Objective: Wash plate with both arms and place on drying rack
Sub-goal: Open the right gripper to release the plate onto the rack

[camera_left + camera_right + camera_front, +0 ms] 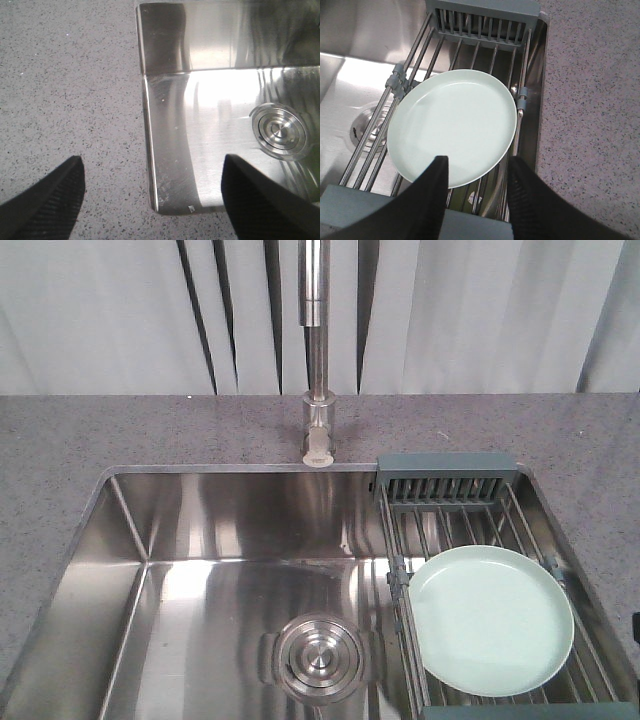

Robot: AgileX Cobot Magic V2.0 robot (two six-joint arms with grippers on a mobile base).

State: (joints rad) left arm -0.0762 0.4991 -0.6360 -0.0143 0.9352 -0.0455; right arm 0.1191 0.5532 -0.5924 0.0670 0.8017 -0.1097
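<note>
The right tool [475, 172] hung spread over the plate's [452, 127] near rim, contact unclear. The plate lay flat on the drying rack [485, 25]. The left tool [150, 195] gaped empty above the sink [170, 165] corner and table [65, 85].

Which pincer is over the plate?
The right pincer: its open fingers frame the plate on the drying rack. The left pincer straddles the sink's corner.

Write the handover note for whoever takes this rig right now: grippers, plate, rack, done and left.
Left gripper: open, empty, over the sink's left rim.
Right gripper: open, empty, fingers over the plate's near edge; contact cannot be told.
Plate: lies flat on the rack, which spans the sink's right side.
No water runs from the faucet.
Whether the plate is washed cannot be told; check before going on.
</note>
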